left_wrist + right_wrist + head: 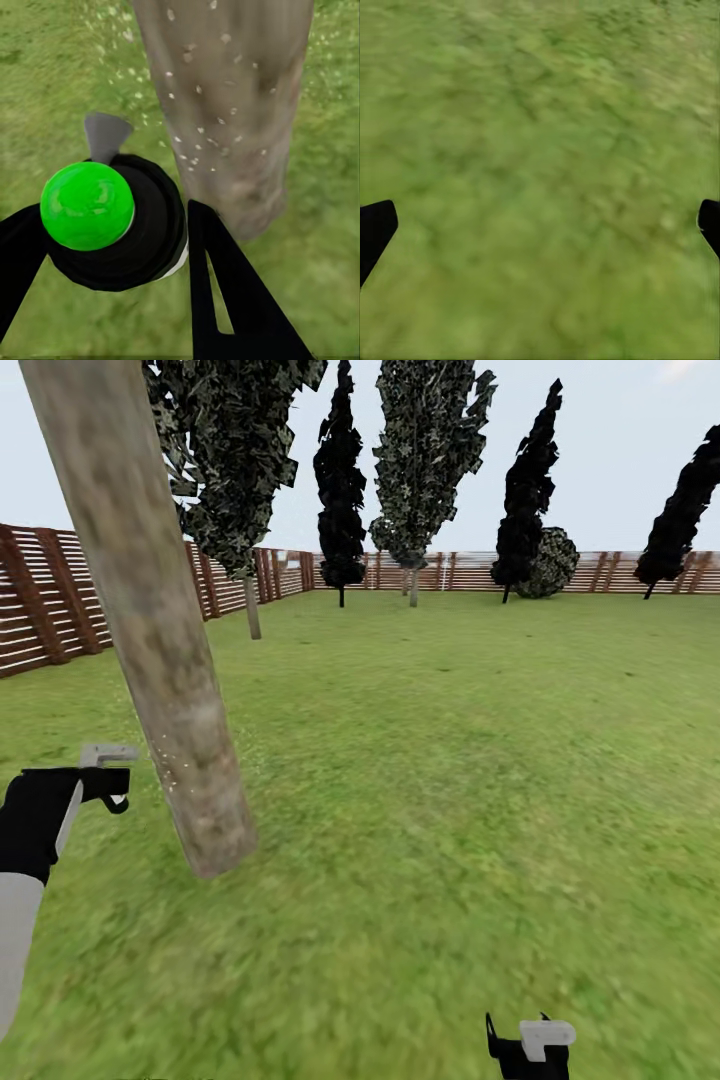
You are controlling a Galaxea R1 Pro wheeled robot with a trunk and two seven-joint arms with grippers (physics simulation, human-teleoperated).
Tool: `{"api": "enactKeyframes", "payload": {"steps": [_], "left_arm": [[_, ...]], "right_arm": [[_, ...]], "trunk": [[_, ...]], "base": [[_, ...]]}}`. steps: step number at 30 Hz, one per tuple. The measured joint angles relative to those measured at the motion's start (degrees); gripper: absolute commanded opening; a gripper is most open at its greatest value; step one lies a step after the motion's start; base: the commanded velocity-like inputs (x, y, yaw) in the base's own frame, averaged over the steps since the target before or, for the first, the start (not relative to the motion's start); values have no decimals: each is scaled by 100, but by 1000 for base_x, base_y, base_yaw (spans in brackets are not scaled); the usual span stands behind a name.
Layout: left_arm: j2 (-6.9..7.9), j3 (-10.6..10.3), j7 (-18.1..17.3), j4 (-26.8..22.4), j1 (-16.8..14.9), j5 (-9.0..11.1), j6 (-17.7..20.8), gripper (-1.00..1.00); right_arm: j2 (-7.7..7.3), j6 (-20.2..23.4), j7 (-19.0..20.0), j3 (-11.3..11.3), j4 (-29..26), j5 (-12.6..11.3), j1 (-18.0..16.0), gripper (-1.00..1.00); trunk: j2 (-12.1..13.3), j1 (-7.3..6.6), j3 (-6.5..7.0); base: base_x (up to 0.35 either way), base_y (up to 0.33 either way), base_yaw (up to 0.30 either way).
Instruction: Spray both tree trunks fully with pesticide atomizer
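Left of the thick, mottled grey-brown tree trunk (pixel 150 620), the black left gripper (pixel 100 785) has its jaws closed around the black pesticide atomizer with a bright green round cap (pixel 88 205) and grey nozzle, held just beside the trunk's base with pale spray specks (pixel 196 112) dotting the bark and the air between them. Beyond the trunk, the blurry green lawn (pixel 450 760) runs back to a brown horizontal-slat wooden fence (pixel 40 600) lined with dark narrow trees (pixel 341 480). Well right of the trunk, low over bare grass, the black right gripper (pixel 540 225) hangs with its jaws spread wide and nothing between them.
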Motion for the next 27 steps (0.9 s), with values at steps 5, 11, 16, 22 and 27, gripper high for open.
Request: {"api": "enactKeyframes", "payload": {"steps": [5, 11, 16, 22, 27], "left_arm": [[-7, 0, 8, 52, 150, -28, -32, -100], [-7, 0, 63, 60, 158, -27, -38, -100], [-7, 0, 70, 62, 163, -28, -38, -100], [-6, 0, 70, 62, 159, -33, -29, -100], [-7, 0, 70, 62, 163, -35, -23, -100]], "right_arm": [[0, 0, 0, 0, 0, -1, 0, 100], [0, 5, 0, 0, 0, -5, 0, 100], [0, 2, 0, 0, 0, -6, 0, 100], [0, 0, 0, 0, 0, -8, 0, 100], [0, 0, 0, 0, 0, -8, 0, 100]], "trunk": [[0, 0, 0], [0, 0, 0], [0, 0, 0], [0, 0, 0], [0, 0, 0]], "base": [[0, -263, 3], [0, -272, 0], [0, -272, 0], [0, -272, 5], [0, -272, 200]]}}
